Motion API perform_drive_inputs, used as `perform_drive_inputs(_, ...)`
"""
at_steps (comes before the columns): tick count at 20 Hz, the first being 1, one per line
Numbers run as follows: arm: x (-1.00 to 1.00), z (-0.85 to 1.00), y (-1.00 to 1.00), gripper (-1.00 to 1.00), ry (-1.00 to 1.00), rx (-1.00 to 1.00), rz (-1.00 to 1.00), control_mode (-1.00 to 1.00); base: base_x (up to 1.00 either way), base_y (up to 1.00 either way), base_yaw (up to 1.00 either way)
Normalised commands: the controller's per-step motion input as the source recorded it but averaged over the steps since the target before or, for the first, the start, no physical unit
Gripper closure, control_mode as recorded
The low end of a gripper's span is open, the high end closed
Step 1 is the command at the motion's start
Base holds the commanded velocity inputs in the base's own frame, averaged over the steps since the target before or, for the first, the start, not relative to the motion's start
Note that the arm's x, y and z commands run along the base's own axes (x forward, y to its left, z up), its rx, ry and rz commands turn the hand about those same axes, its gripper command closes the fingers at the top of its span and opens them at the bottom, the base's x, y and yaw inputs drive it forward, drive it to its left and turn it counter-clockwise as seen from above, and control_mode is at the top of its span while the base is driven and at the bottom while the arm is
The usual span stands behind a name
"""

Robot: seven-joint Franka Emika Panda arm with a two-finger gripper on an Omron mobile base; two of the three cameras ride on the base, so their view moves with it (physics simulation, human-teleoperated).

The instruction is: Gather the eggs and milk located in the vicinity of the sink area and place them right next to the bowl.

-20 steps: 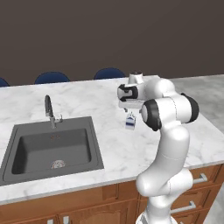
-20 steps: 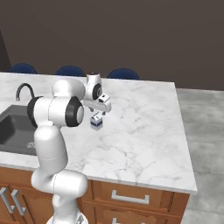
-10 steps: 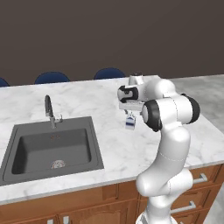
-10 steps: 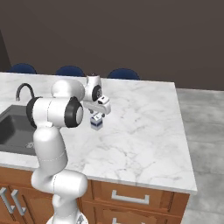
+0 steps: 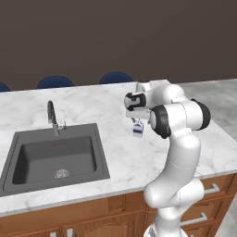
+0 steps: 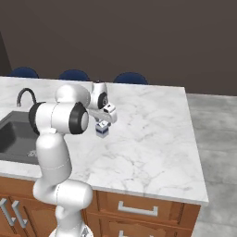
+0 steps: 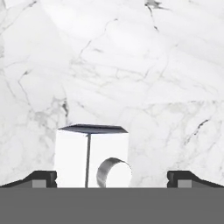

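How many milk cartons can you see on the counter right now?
1. The milk stands on the marble counter right of the sink, directly under the gripper, between its open jaws. Others could be hidden behind the arm.

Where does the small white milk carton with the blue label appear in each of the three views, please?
Left base view: the small white milk carton with the blue label stands on the white marble counter just below the hand, right of centre.
Right base view: the carton is left of centre, under the hand.
Hand view: the carton sits low and left, between the spread fingertips.
Shared landmark: the counter's veined marble around the carton.
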Motion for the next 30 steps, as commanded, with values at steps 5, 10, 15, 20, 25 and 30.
perform_drive_inputs(5, 0.00, -0.22, 0.06, -1.00, 0.00, 0.00, -0.04, -1.00, 0.00, 0.00, 0.00)
perform_drive_inputs(10, 0.00, -0.26, 0.18, -1.00, 0.00, 0.00, -0.08, -1.00, 0.00, 0.00, 0.00)
perform_drive_inputs(15, 0.00, -0.21, 0.05, -1.00, 0.00, 0.00, -0.07, -1.00, 0.00, 0.00, 0.00)
perform_drive_inputs(20, -0.07, -0.18, 0.00, -1.00, 0.00, 0.00, -0.04, -1.00, 0.00, 0.00, 0.00)
perform_drive_inputs(25, -0.17, -0.11, 0.00, -1.00, 0.00, 0.00, -0.04, -1.00, 0.00, 0.00, 0.00)
perform_drive_inputs(30, -0.19, -0.02, -0.05, -1.00, 0.00, 0.00, -0.01, -1.00, 0.00, 0.00, 0.00)
